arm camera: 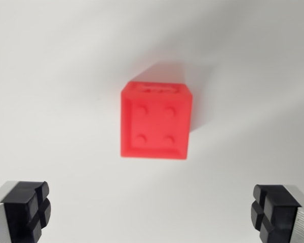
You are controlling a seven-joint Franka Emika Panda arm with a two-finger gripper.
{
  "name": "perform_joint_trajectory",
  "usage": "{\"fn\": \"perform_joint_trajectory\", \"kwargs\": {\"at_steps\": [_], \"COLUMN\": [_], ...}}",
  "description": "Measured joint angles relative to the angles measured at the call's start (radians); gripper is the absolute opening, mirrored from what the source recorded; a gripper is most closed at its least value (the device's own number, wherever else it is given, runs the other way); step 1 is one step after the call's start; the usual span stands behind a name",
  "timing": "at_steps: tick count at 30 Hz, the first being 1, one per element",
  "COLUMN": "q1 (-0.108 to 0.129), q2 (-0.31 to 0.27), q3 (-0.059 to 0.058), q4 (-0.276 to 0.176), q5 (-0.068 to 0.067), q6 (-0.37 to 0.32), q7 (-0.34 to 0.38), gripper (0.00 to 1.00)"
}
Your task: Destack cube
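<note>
My gripper wide open, holding nothing. Red cube looks light, rigid plastic; I would grip flat opposite sides.

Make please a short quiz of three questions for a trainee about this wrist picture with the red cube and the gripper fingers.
1. True or false: the gripper is closed on the red cube.
2. How many round dimples show on the face of the cube that is turned to the camera? A) two B) four C) six
3. Fill in: the cube rests on a plain ______ surface.

Key
1. False: both black finger pads stand wide apart at the bottom corners of the wrist view, and the cube lies apart from them, higher in the picture.
2. B, four, set in a square.
3. White.
</note>
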Motion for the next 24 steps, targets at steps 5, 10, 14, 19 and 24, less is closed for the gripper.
{"fn": "perform_joint_trajectory", "kwargs": {"at_steps": [5, 10, 14, 19, 24], "q1": [0.000, 0.000, 0.000, 0.000, 0.000], "q2": [-0.056, -0.109, -0.151, -0.198, -0.234], "q3": [0.000, 0.000, 0.000, 0.000, 0.000], "q4": [0.004, 0.014, 0.025, 0.044, 0.063], "q5": [0.000, 0.000, 0.000, 0.001, 0.001], "q6": [-0.060, -0.123, -0.176, -0.242, -0.297], "q7": [0.000, 0.000, 0.000, 0.000, 0.000], "gripper": [1.00, 1.00, 1.00, 1.00, 1.00]}}
